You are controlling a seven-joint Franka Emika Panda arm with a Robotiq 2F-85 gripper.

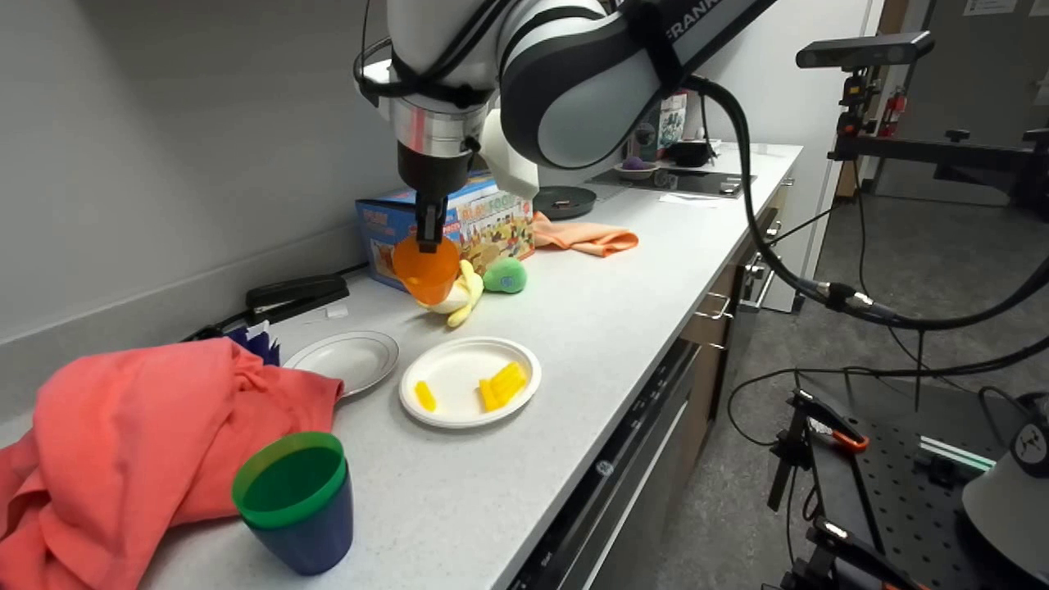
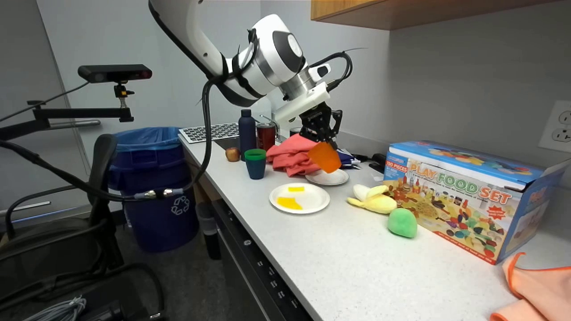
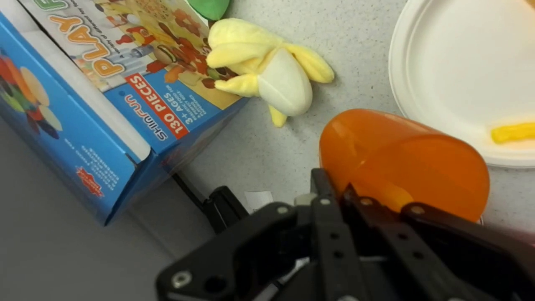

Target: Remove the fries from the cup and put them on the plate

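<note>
With fingers (image 3: 321,184) nearest, pinching the orange cup (image 3: 401,159), holding it aslant, presumably for tipping fries (image 1: 504,384) onto the white plate (image 1: 455,369).

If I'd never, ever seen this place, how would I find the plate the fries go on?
Find the big blue play food box on the counter. Go past the yellow soft toy to a round white plate. It sits nearer the counter's front edge than the white dish beside it, and it's the one holding yellow fries.

Lab kitchen — counter (image 1: 590,307), cooktop (image 1: 688,182), button-lined appliance front (image 1: 610,467), wall cabinet (image 2: 401,13) — with robot arm (image 1: 586,119), mounted camera (image 1: 865,51).
</note>
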